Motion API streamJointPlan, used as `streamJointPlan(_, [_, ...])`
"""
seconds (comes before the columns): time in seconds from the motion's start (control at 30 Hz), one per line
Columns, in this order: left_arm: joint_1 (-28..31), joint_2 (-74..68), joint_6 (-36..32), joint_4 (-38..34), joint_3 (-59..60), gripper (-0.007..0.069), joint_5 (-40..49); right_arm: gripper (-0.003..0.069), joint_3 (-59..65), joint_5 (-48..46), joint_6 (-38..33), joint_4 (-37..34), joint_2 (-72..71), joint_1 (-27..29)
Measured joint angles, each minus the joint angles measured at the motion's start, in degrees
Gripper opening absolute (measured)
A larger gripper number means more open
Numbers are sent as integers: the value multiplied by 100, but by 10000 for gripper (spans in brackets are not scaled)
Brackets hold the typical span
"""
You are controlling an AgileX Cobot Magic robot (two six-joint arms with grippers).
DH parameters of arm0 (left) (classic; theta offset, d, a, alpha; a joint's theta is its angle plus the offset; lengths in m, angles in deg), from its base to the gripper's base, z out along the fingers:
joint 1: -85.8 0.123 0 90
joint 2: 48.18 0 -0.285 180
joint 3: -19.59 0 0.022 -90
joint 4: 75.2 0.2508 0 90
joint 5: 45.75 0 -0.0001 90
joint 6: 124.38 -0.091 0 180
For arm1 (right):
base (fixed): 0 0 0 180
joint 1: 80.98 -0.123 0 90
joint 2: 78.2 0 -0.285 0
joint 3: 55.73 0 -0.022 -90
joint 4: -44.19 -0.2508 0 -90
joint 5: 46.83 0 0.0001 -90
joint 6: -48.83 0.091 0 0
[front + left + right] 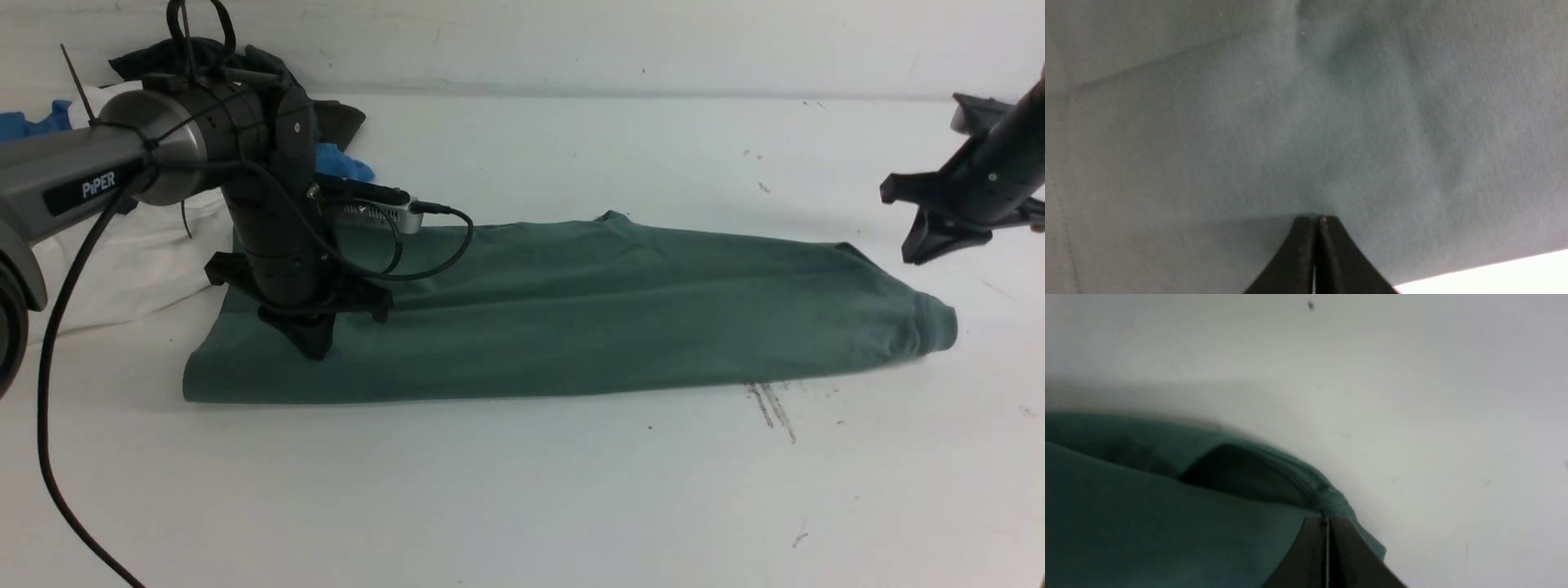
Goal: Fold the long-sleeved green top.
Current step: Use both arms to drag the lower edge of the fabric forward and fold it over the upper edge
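Front view: the green long-sleeved top (571, 327) lies folded in a long band on the white table (490, 490), the left gripper (314, 347) standing on its left part, the right gripper (913, 247) raised beyond its right end. Left wrist view: jaws clenched, tips on the top. Right wrist view: jaws clenched, holding nothing.

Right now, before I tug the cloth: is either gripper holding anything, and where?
Nothing visibly: left gripper rests shut on the sage-green jersey top; right gripper shut, clear of it.
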Motion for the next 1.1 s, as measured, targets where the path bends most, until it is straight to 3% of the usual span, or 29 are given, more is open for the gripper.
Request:
streamJointPlan(0.23, [0, 0, 0, 0, 0, -4, 0, -11, -287, -22, -105, -145, 0, 0])
streamJointPlan(0.37, [0, 0, 0, 0, 0, -4, 0, 28, -287, -35, -609, -395, 59, -48])
streamJointPlan(0.5, [0, 0, 0, 0, 0, -4, 6, 179, -298, -35, -1315, -379, 225, -263])
streamJointPlan(0.73, [0, 0, 0, 0, 0, -4, 17, 381, -298, -35, -1550, -266, 494, -592])
streamJointPlan(0.9, [0, 0, 0, 0, 0, -4, 24, 388, -298, 105, -1566, -199, 624, -673])
streamJointPlan(1.1, [0, 0, 0, 0, 0, -4, 109, 325, -309, 182, -1567, 29, 630, -679])
